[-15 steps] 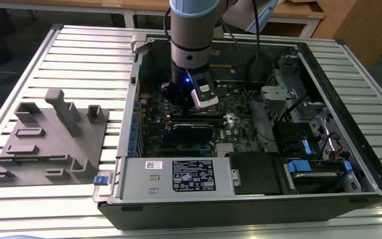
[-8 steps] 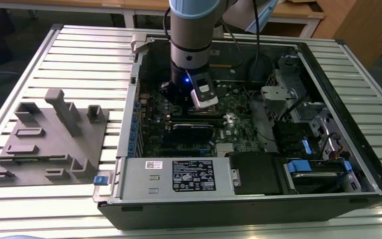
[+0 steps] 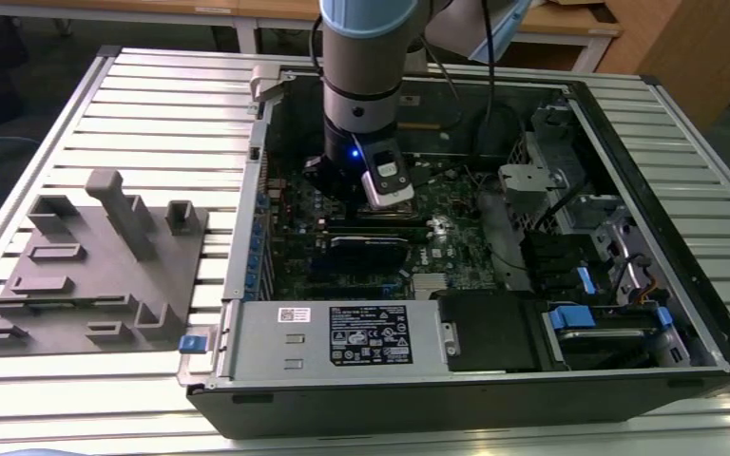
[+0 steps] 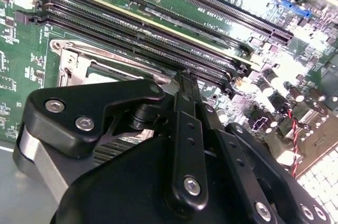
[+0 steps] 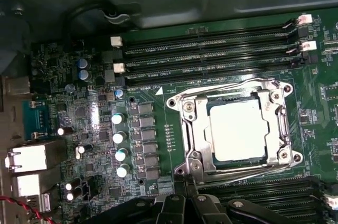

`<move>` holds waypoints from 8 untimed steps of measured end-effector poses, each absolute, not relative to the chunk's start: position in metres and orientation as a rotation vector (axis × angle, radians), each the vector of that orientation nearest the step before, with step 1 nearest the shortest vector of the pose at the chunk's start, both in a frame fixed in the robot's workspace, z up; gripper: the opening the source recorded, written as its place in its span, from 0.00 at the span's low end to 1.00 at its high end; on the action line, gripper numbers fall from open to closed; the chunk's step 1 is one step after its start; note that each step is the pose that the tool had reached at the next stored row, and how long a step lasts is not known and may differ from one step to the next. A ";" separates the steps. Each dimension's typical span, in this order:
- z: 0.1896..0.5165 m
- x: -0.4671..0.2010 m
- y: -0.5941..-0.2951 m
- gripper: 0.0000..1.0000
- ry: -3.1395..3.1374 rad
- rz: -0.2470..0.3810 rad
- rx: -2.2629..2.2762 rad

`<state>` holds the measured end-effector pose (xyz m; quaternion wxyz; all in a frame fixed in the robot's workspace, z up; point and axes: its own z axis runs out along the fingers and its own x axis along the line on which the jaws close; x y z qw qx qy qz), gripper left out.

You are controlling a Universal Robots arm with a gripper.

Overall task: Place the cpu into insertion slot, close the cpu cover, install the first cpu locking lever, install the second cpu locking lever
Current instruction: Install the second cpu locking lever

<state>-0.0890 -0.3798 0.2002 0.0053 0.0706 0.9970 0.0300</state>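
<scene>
One cpu (image 5: 236, 130) lies flat, face up, under the shut cpu cover (image 5: 277, 129); pincer (image 4: 186, 78) pinched empty.

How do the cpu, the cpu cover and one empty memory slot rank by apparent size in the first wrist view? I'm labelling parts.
1. Memory slot, longest.
2. cpu cover, framing the chip.
3. cpu, smallest.

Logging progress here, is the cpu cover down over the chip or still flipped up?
Down. In the first wrist view the cpu cover lies flat around the cpu, whose silver top shows through its square opening.
</scene>
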 end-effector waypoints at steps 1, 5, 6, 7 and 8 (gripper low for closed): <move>0.200 -0.094 -0.380 0.11 3.122 0.199 0.222; 0.216 -0.094 -0.380 0.11 3.121 0.199 0.222; 0.220 -0.094 -0.380 0.11 3.122 0.199 0.222; 0.223 -0.094 -0.380 0.11 3.122 0.199 0.222; 0.227 -0.094 -0.380 0.11 3.121 0.199 0.222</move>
